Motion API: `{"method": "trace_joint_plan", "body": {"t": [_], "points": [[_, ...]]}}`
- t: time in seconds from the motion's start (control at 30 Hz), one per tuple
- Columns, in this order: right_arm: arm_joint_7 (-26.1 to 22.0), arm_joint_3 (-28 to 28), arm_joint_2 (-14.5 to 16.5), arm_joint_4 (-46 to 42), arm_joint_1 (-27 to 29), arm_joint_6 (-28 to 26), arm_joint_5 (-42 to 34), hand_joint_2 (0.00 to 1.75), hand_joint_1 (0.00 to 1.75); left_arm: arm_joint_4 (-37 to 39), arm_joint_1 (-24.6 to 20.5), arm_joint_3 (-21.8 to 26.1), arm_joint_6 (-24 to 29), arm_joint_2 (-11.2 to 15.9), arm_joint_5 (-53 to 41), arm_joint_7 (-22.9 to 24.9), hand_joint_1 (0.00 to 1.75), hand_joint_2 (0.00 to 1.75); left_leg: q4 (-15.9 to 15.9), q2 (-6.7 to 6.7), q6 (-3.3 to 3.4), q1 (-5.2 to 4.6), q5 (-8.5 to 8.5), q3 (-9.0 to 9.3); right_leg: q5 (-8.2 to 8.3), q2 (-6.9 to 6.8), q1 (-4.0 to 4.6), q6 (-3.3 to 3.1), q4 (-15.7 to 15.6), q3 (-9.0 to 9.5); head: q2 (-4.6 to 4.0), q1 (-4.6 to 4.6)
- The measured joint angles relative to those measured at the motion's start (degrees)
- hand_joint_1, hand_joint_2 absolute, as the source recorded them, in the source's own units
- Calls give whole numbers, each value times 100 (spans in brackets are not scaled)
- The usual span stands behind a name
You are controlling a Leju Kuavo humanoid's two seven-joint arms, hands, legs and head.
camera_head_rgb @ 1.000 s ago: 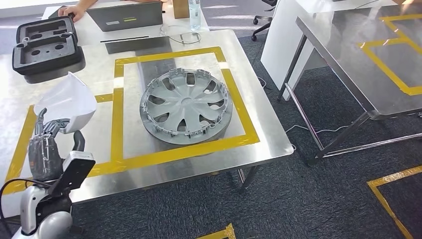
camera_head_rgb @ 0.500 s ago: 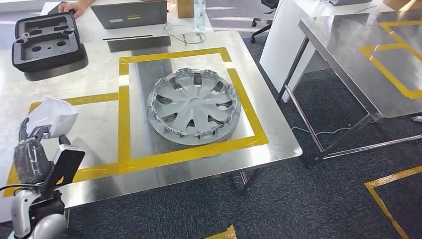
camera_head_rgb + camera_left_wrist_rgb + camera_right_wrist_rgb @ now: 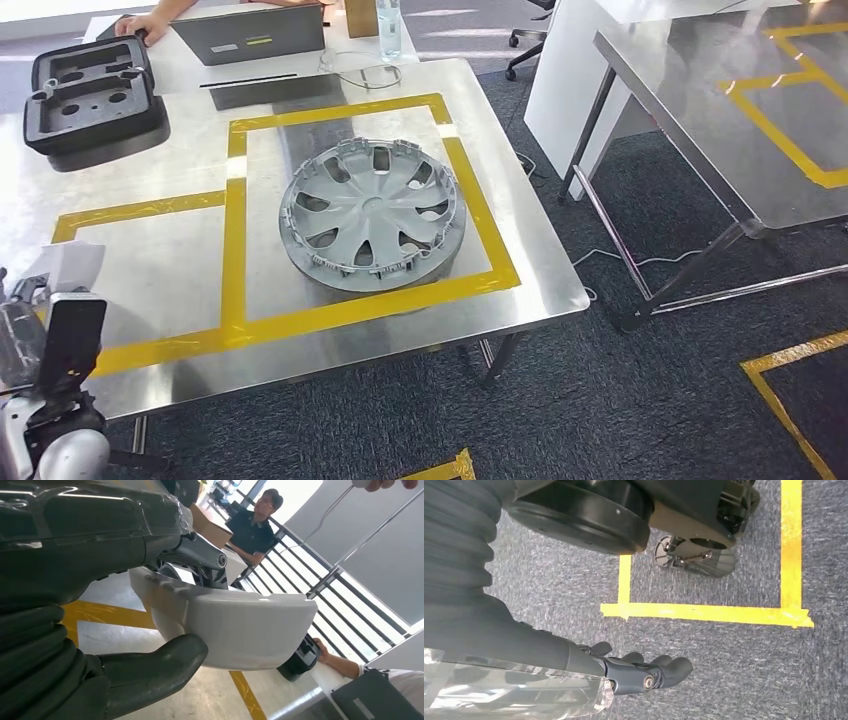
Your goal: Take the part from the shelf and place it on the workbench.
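A white curved plastic part (image 3: 240,627) sits in my left hand (image 3: 75,645), with the thumb under it and the dark fingers over its rim. From the head it shows as a white edge (image 3: 70,265) above that hand (image 3: 18,335), over the near left corner of the steel workbench (image 3: 160,270). A grey wheel cover (image 3: 372,212) lies inside the yellow-taped square on the bench. My right hand (image 3: 644,672) hangs over the carpet, holding nothing, its fingers loosely bent.
A black foam case (image 3: 90,95), a laptop (image 3: 250,32) and a bottle (image 3: 390,25) stand at the bench's far side, where a person's hand (image 3: 145,25) rests. A second steel table (image 3: 740,110) stands to the right across a carpeted gap.
My left hand with the white part has drawn back toward me and to the left, from left of the taped square to the bench's near left corner. The wheel cover has stayed put.
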Motion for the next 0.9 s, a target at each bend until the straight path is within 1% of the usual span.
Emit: {"method": "trace_joint_plan", "body": {"t": [0.03, 0.07, 0.1, 0.13, 0.17, 0.2, 0.23, 0.27, 0.3, 0.37, 0.4, 0.43, 0.47, 0.5, 0.53, 0.57, 0.6, 0.63, 0.67, 0.7, 0.73, 0.77, 0.83, 0.87, 0.9], "points": [[3, 5, -1, -10, 0, 4, 3, 0, 0, 39, 10, 18, -1, -14, 32, -28, 0, 175, 321, -6, -5, -9, -123, -159, -2, -2, 8, 1, 8, -4, 0, -33], [7, 10, -2, -21, 2, 7, 8, 0, 0, 76, 18, 28, -1, -29, 51, -55, 0, 175, 493, -3, -7, -15, -143, -248, -10, -2, 17, 3, 23, -7, 0, -57], [11, 13, -4, -30, 1, 9, 13, 0, 0, 107, 22, 36, -2, -44, 68, -85, 0, 175, 471, 2, -7, -19, -58, -237, -23, -1, 25, 8, 45, -10, 0, -74], [15, 15, -5, -39, 0, 8, 21, 0, 0, 133, 22, 48, -2, -59, 87, -123, 0, 175, 235, 10, -3, -21, 118, -109, -42, 2, 29, 17, 77, -12, 0, -90], [17, 15, -7, -49, -3, 5, 31, 0, 0, 153, 15, 64, -2, -74, 107, -165, 0, 175, -132, 23, 7, -22, 308, 91, -71, 7, 31, 34, 123, -17, 0, -111], [17, 15, -9, -56, -8, 2, 39, 0, 0, 174, 1, 81, -2, -89, 126, -201, 0, 175, -474, 35, 26, -31, 432, 284, -108, 15, 43, 61, 185, -32, 0, -134], [17, 16, -10, -65, -13, -1, 46, 0, 0, 195, -11, 97, -1, -104, 141, -226, 0, 175, -722, 42, 59, -38, 498, 424, -143, 22, 50, 88, 243, -49, 0, -148], [17, 16, -11, -73, -18, -4, 49, 0, 0, 217, -19, 108, 1, -117, 149, -238, 0, 175, -842, 44, 93, -51, 501, 490, -169, 28, 53, 112, 288, -66, 0, -152], [17, 16, -12, -80, -22, -5, 50, 0, 0, 239, -22, 114, 2, -128, 153, -242, 0, 175, -853, 40, 127, -67, 483, 497, -182, 31, 54, 133, 314, -81, 0, -150], [17, 17, -17, -89, -23, -8, 49, 0, 0, 279, -22, 118, 2, -145, 153, -239, 0, 175, -863, 29, 178, -62, 503, 494, -205, 32, 36, 166, 345, -88, 0, -143], [17, 17, -21, -93, -23, -11, 49, 0, 0, 297, -27, 118, 2, -152, 150, -239, 0, 175, -870, 28, 200, -49, 512, 495, -274, 32, 28, 200, 429, -121, 0, -136], [17, 17, -25, -96, -22, -14, 48, 0, 0, 316, -31, 118, 2, -160, 140, -239, 0, 175, -877, 28, 220, -31, 521, 495, -406, 31, 13, 245, 622, -200, 0, -117], [18, 17, -28, -98, -21, -17, 46, 0, 0, 337, -34, 120, 2, -169, 118, -243, 0, 175, -878, 30, 230, -21, 525, 491, -587, 30, -12, 295, 926, -331, 0, -94], [19, 17, -27, -101, -17, -21, 44, 0, 0, 357, -34, 121, 2, -179, 89, -256, 0, 175, -878, 31, 237, -17, 526, 486, -787, 28, -44, 339, 1314, -501, 0, -63], [20, 17, -27, -101, -10, -25, 43, 0, 0, 377, -33, 125, 2, -190, 56, -276, 0, 175, -877, 31, 239, -16, 526, 482, -942, 26, -75, 371, 1691, -666, 0, -41], [21, 18, -27, -101, -1, -28, 42, 0, 0, 397, -32, 133, 3, -204, 28, -302, 0, 175, -876, 29, 239, -16, 525, 481, -1005, 25, -99, 388, 1937, -777, 0, -25], [23, 19, -28, -101, 7, -33, 41, 0, 0, 416, -32, 146, 3, -220, 10, -338, 0, 175, -876, 26, 239, -16, 525, 483, -951, 24, -114, 392, 1980, -798, 0, -9], [25, 20, -29, -101, 13, -39, 42, 0, 0, 436, -32, 168, 3, -239, 1, -396, 0, 175, -876, 20, 237, -17, 524, 487, -781, 24, -122, 381, 1778, -711, 0, 6], [27, 21, -31, -104, 14, -48, 42, 0, 0, 453, -33, 199, 3, -263, 3, -475, 0, 175, -878, 14, 235, -17, 523, 493, -545, 25, -120, 352, 1388, -542, 0, 23], [32, 21, -39, -108, 11, -59, 43, 0, 0, 464, -35, 235, 3, -293, 15, -580, 0, 175, -882, 10, 229, -14, 524, 495, -356, 28, -110, 311, 955, -349, 0, 31], [39, 22, -46, -114, 7, -71, 43, 0, 0, 471, -38, 272, 5, -325, 33, -690, 0, 131, -886, 4, 210, -11, 529, 490, -226, 30, -91, 269, 594, -194, 0, 34], [45, 23, -54, -121, 5, -81, 42, 44, 0, 477, -40, 306, 6, -359, 58, -782, 0, 87, -894, 0, 183, -5, 539, 481, -176, 32, -70, 235, 381, -106, 0, 41], [57, 26, -62, -128, 8, -111, 21, 131, 0, 491, -41, 373, 8, -441, 282, -1085, 0, 0, -927, -6, 105, 11, 567, 473, -181, 33, -35, 190, 280, -79, 0, 53], [60, 28, -63, -129, 14, -137, 6, 175, 0, 490, -39, 420, 9, -497, 539, -1375, 0, 0, -939, -2, 72, 18, 567, 479, -150, 29, -43, 166, 231, -60, 0, 62], [61, 33, -64, -129, 18, -174, -16, 175, 0, 478, -36, 474, 10, -567, 880, -1803, 0, 0, -920, 1, 49, 15, 534, 475, -112, 22, -52, 138, 164, -29, 0, 55]]}}
